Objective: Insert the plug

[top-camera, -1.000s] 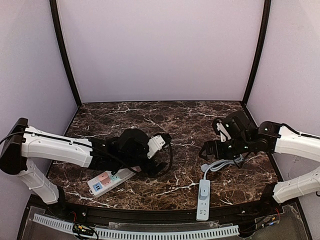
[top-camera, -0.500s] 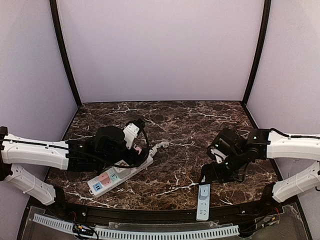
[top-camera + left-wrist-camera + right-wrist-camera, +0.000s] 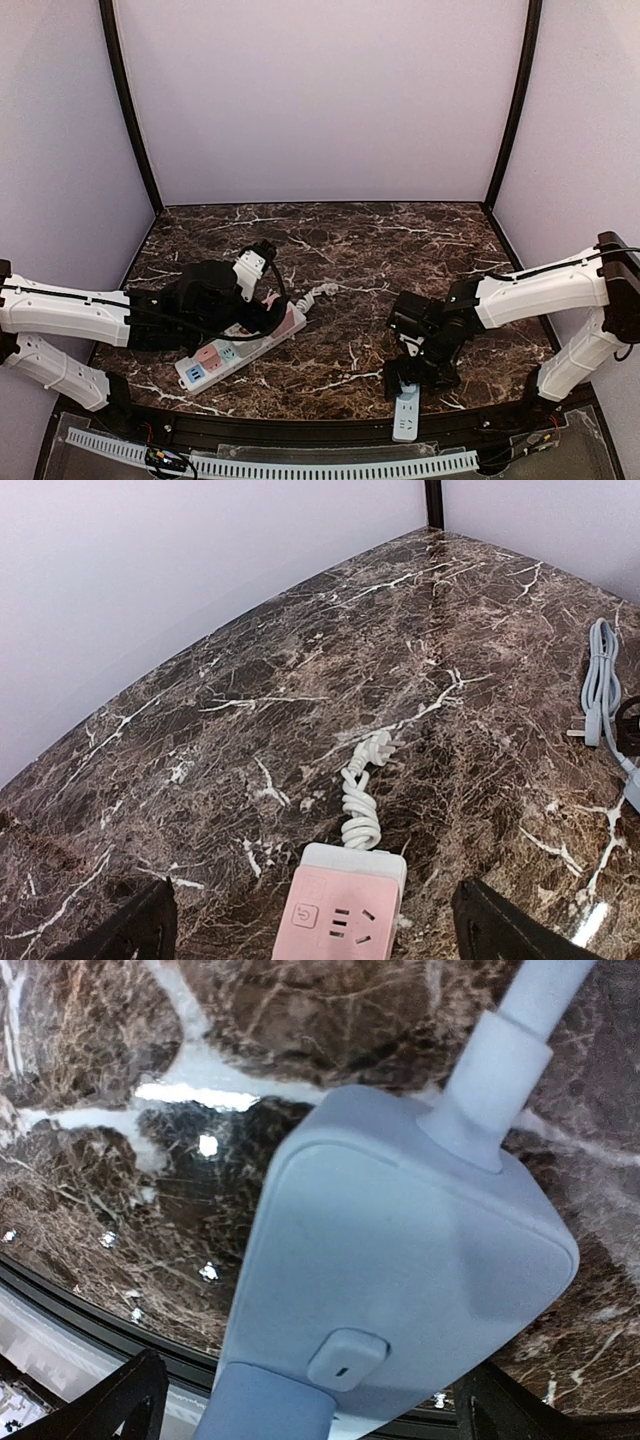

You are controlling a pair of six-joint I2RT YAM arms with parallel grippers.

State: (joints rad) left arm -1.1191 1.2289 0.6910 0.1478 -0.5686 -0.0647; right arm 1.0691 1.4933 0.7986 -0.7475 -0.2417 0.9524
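A white power strip (image 3: 225, 358) with pink, green and blue socket blocks lies at the front left. Its pink end block (image 3: 345, 915) sits between the wide-apart fingers of my left gripper (image 3: 320, 935), untouched. From it a coiled white cord (image 3: 360, 810) runs to a white plug (image 3: 378, 745) lying loose on the marble, also in the top view (image 3: 327, 290). A grey-blue power strip (image 3: 390, 1300) lies at the near edge (image 3: 405, 412). My right gripper (image 3: 320, 1410) hangs open just above it, one finger on each side. A grey plug (image 3: 580, 732) lies by its bundled cable.
The grey bundled cable (image 3: 598, 680) lies on the right half of the marble table (image 3: 350, 240), largely hidden under the right arm in the top view. A dark raised rim (image 3: 300, 425) bounds the near edge. Lilac walls close in the back and sides.
The left arm has drawn back to the left, so its gripper now sits over the strip's pink end. The right arm swung toward the near edge, down over the grey-blue strip.
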